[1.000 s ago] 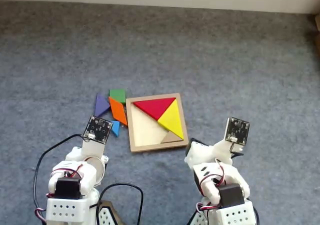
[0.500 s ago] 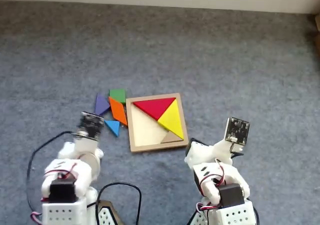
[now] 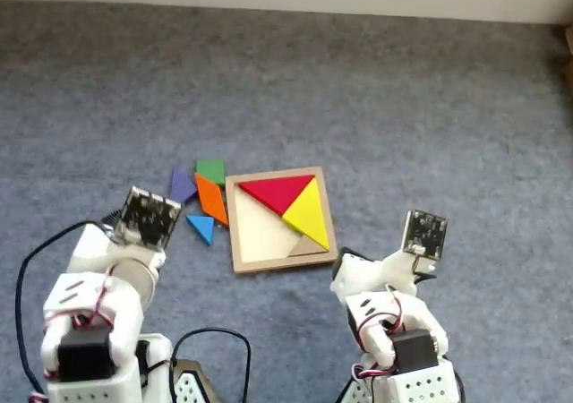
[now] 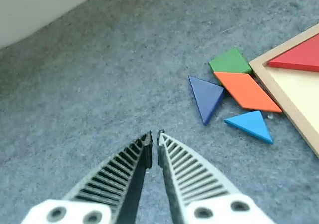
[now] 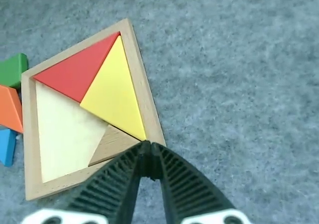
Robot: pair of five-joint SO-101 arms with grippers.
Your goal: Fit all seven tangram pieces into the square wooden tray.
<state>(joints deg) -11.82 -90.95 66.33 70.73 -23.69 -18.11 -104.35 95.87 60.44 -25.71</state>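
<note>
The square wooden tray (image 3: 260, 234) holds a red triangle (image 3: 276, 192), a yellow triangle (image 3: 307, 213) and a small tan triangle (image 3: 310, 244). On the carpet to its left lie a green square (image 3: 211, 171), a purple triangle (image 3: 182, 186), an orange parallelogram (image 3: 211, 199) and a small blue triangle (image 3: 202, 228). My left gripper (image 4: 153, 137) is shut on nothing, over bare carpet short of the purple triangle (image 4: 208, 96) and blue triangle (image 4: 250, 125). My right gripper (image 5: 149, 147) is shut and empty, just off the tray's rim (image 5: 144, 92) by the tan triangle (image 5: 112, 143).
Grey carpet covers the whole work surface. Open room lies beyond the tray and to its right. A pale wall edge runs along the far side. Cables trail at the base of the left arm (image 3: 89, 331).
The left arm has swung to the left, uncovering the rest of the blue triangle. The right arm and all the pieces have stayed put.
</note>
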